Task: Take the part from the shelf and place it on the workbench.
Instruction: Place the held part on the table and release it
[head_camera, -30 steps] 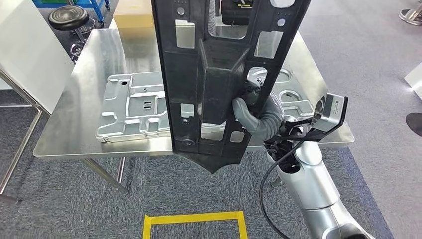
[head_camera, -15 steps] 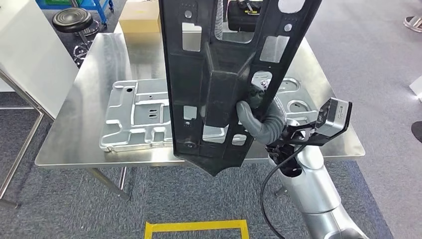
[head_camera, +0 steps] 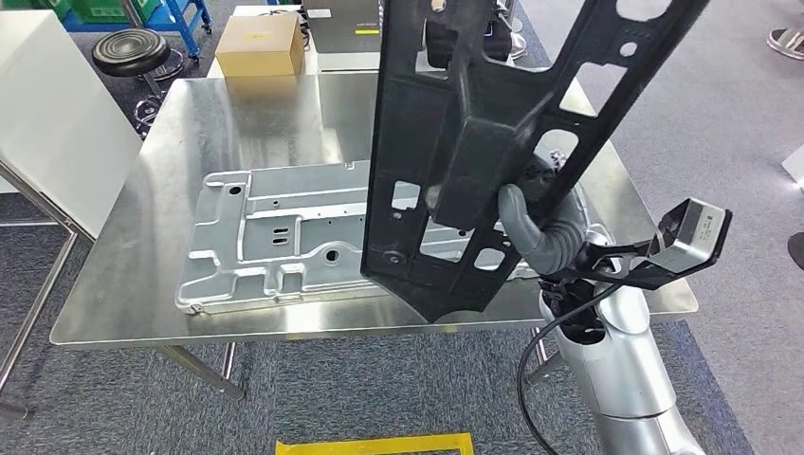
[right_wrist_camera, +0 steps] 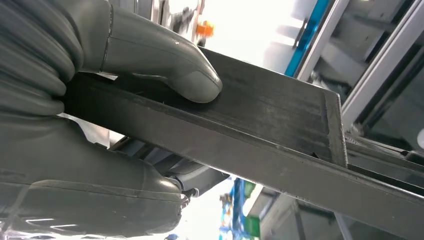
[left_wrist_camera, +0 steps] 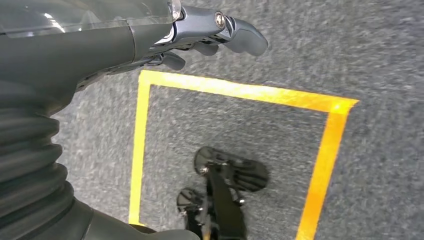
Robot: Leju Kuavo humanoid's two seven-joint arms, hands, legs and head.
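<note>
So the right hand has a solid grip on the big black part, thumb wrapped over one of its edges. The right wrist view shows the same grip up close, thumb pressed flat on the dark bar of the part. The part is up in the air, tilted, its top end leaning away toward the right, and its lower pointed end hangs over the near edge of the tabletop. It isn't resting on the tabletop as far as I can tell.

Underneath the part, lying flat on the tabletop, there's a stamped silver metal plate with holes and ribs in it; the part covers the plate's right portion from this angle.

Past the far edge of the tabletop sits a cardboard box, and off the far left corner of the tabletop there's a black round stool.

The left hand hangs down over grey carpet, holding nothing, fingers loosely apart and slightly curled. Below it on the carpet is a yellow tape rectangle, which also peeks in on the floor in front of the tabletop's near edge.
</note>
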